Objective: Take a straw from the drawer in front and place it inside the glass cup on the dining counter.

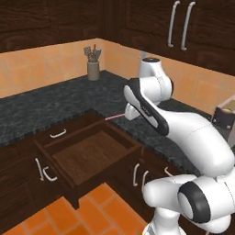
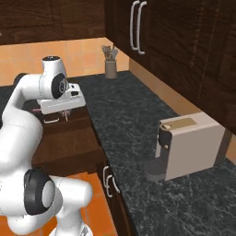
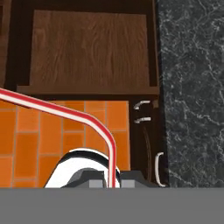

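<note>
I see the straw (image 3: 94, 124) in the hand view as a red-and-white striped stick that looks bent: it comes in from the left edge, curves, then drops straight down between the two finger tips of the gripper (image 3: 111, 178). The tips are pressed together on it, pinching its lower end. In the left base view a thin pink sliver (image 1: 114, 117) pokes out leftward from behind the arm's wrist, above the back edge of the drawer; I take it for the same straw, though it is very small there.

The drawer (image 1: 94, 153) stands pulled out from the cabinets, its dark brown wooden floor bare, and its front hangs over the orange tiled floor (image 1: 98, 206). In the hand view I look onto it with the black speckled counter (image 3: 192, 87) running along one side.

In the right base view the hand sits over the corner where the drawer meets the counter. Farther back on the counter, against the orange tiled wall, stands a utensil holder (image 1: 93, 69) with tools in it. A beige coffee machine (image 2: 186, 145) sits on the counter's near stretch, under dark upper cabinets (image 2: 184, 41) with tall silver handles.
</note>
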